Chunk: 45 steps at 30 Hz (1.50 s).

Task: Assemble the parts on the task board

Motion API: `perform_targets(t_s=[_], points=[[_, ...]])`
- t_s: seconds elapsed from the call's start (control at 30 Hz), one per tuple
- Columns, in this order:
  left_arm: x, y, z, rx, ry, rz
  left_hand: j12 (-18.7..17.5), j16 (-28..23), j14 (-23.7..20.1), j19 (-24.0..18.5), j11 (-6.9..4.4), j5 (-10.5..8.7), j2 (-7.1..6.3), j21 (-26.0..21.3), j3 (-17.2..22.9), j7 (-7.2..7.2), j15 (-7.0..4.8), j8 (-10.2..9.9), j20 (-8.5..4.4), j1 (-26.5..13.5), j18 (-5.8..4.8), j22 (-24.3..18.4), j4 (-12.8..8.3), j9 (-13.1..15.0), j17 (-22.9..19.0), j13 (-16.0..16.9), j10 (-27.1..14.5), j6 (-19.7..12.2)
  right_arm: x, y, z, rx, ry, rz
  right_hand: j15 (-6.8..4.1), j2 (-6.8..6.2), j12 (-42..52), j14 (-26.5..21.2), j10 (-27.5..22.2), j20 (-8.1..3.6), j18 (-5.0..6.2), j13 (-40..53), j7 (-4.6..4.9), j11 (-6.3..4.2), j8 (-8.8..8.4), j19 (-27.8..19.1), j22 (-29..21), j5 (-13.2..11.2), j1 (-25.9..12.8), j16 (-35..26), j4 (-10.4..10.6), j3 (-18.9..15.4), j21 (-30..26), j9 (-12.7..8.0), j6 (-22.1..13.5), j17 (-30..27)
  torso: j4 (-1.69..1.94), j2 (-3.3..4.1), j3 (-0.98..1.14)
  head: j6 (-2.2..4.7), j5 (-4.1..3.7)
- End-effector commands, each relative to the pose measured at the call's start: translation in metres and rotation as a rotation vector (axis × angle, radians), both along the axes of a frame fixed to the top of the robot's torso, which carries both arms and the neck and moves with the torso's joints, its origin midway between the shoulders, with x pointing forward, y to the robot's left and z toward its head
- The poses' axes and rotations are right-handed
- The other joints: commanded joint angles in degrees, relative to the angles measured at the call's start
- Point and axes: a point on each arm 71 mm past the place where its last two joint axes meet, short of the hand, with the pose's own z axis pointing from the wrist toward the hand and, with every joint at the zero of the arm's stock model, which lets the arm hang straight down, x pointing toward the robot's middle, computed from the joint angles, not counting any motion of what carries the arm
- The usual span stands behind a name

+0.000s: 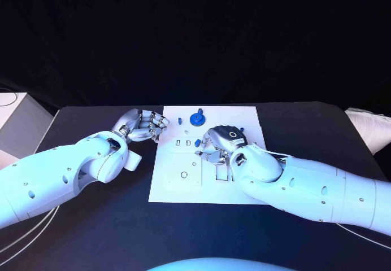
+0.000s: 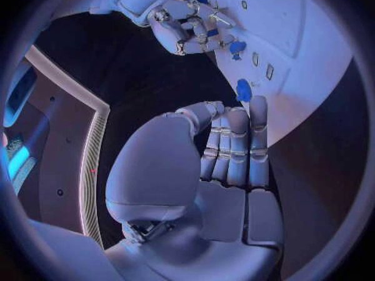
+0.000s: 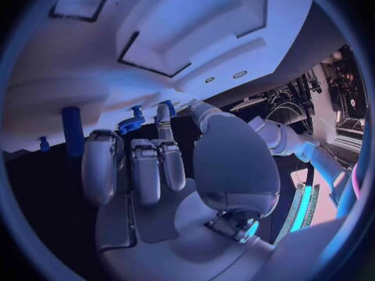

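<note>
**Crowded board, small parts: where this could slip**

Black table point(image 1: 98, 237) spreads under everything, with the white task board point(image 1: 244, 121) lying flat in its middle. Both white arms reach in over it.

Over the board's centre hangs the right hand point(image 1: 221, 144), its fingers bent down among the slots. Whether it pinches a part cannot be told: its own wrist view shows the fingers point(image 3: 144, 168) drawn together and curled, with no piece plainly between them. At the board's left edge sits the left hand point(image 1: 145, 126), fingers point(image 2: 234, 147) partly curled and side by side, thumb folded across the palm, holding nothing.

Of the parts, the large round blue part point(image 1: 196, 119) sits near the board's far edge, and a small blue part point(image 1: 178, 120) lies just beside the left fingertips. A blue peg point(image 3: 72, 131) stands upright in the board, close to the right hand.

The main risk, as I judge it, is the right hand brushing the standing peg or pushing loose pieces while it works so low. A part presented tilted could jam in its slot. The left hand, so near the small part, could nudge it off the board's edge.
</note>
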Motion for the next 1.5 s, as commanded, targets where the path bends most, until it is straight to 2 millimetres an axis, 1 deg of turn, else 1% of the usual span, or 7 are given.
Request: perform_targets(t_s=[0.03, 0.4, 0.6, 0.7, 0.87, 0.97, 1.5], points=[[-0.001, -0.005, 0.000, 0.005, -0.003, -0.044, 0.11, -0.46, -0.66, -0.61, 0.15, 0.06, -0.52, 0.28, -0.42, -0.07, 0.05, -0.26, 0.06, -0.05, 0.81, 0.08, -0.01, -0.12, -0.27, -0.18, -0.67, -0.45, -0.003, -0.003, 0.001, -0.005, 0.000, 0.005, -0.32, 0.77, 0.02, 6.07, 5.09, -0.26, -0.40, 13.54, -0.10, -0.29, -0.26, 0.91, 3.27, 0.37, -0.05, 0.23, 0.00, -0.43, -0.11, -0.13, 0.30, 15.09, 0.02, 0.02, 0.04, 0.05, 0.05], [-0.002, -0.022, -0.001, 0.136, -0.040, -0.124, 0.52, 1.44, 0.07, -0.74, 0.06, -0.11, -1.99, -1.50, -3.82, -0.24, 0.35, -0.82, 0.76, -3.77, 0.91, -1.18, 2.98, -0.70, 1.10, -0.81, 0.44, -1.26, -0.021, -0.030, 0.018, 0.126, -0.052, 0.034, 0.47, 0.44, -0.29, 6.07, 4.99, 0.29, -0.33, 13.37, 1.21, 0.75, -2.61, 0.80, 2.99, 0.97, 2.24, 0.23, -0.16, 0.01, -0.62, -1.16, -3.06, 15.09, -0.20, -0.19, 0.10, 0.45, 0.22], [0.000, -0.033, -0.005, 0.234, 0.042, -0.141, 4.89, 10.28, 11.03, 4.81, -0.99, 0.11, -2.99, -2.51, -8.19, -0.67, -0.62, 1.03, -0.13, -9.01, 0.91, -2.94, 11.59, 0.01, 13.53, 0.60, 7.94, -0.17, -0.026, -0.052, 0.035, 0.254, -0.049, 0.054, 0.77, 0.27, -0.31, 6.07, 4.98, 0.60, -0.35, 13.37, 1.56, 1.07, -3.12, 0.85, 3.15, 1.31, 4.38, 0.23, -0.24, 0.89, -0.59, -1.36, -3.50, 15.09, -0.60, -0.50, 0.41, 0.70, 0.50], [0.004, -0.039, -0.004, 0.293, 0.107, -0.167, 9.05, 16.33, 17.45, 13.01, -1.97, 0.06, -3.01, 5.84, -10.43, -1.63, -1.62, 3.34, -1.19, -10.62, -1.11, 7.26, 16.73, 1.13, 23.71, 2.89, 11.49, -0.06, -0.023, -0.065, 0.043, 0.333, 0.004, 0.044, 0.89, 0.34, -0.36, 6.07, 4.96, 0.73, -0.32, 13.35, 1.72, 1.20, -3.34, 0.80, 3.08, 1.57, 5.35, 0.23, -0.27, 1.39, -0.73, -1.45, -3.68, 15.09, -0.82, -0.70, 0.57, 0.79, 0.68], [0.015, -0.054, 0.006, 0.445, 0.184, -0.237, 13.61, 20.93, 21.91, 18.97, -2.64, 0.16, -2.04, 13.73, -12.31, -2.25, -2.37, 5.51, -1.97, -11.54, -3.01, 17.18, 17.06, 2.09, 32.59, 7.00, 14.01, -1.26, -0.009, -0.092, 0.058, 0.470, 0.124, -0.007, 1.48, 0.14, -1.38, 6.07, 4.51, 1.24, 0.06, 12.74, 2.46, 1.90, -4.28, -0.01, 1.70, 3.01, 6.47, 0.23, -0.30, 1.53, -2.45, -1.80, -4.98, 15.09, -1.03, -1.14, 0.95, 0.81, 0.99], [0.025, -0.060, 0.015, 0.510, 0.200, -0.259, 18.62, 22.73, 23.49, 21.18, -2.89, 0.12, -1.71, 17.14, -13.01, -2.45, -2.56, 6.21, -2.18, -12.08, -3.83, 21.59, 17.11, 2.24, 36.40, 15.81, 17.97, -1.49, 0.005, -0.109, 0.064, 0.526, 0.167, -0.049, 1.74, -0.39, -2.22, 5.91, 4.11, 1.50, 0.32, 12.24, 2.72, 2.13, -4.30, -0.56, 0.87, 13.37, 6.19, -0.11, -0.32, -0.84, -3.60, -1.61, -5.23, 14.63, -1.20, -1.50, 1.15, 1.11, 1.15], [0.067, -0.095, 0.037, 0.808, 0.290, -0.347, 24.87, 24.55, 24.98, 23.28, -3.12, -0.04, -0.87, 21.04, -14.16, -2.78, -2.77, 7.53, -2.34, -13.27, -4.74, 26.64, 17.14, 2.54, 40.50, 27.09, 22.39, -1.53, 0.052, -0.157, 0.072, 0.663, 0.202, -0.197, 1.69, 0.52, -2.71, 5.70, 3.86, 1.57, 0.60, 11.95, 2.53, 2.01, -3.41, -1.10, -0.05, 11.64, 6.72, -0.53, -0.41, -1.28, -4.80, -1.12, -4.48, 14.07, -1.91, -2.45, 1.55, 0.99, 1.52]])
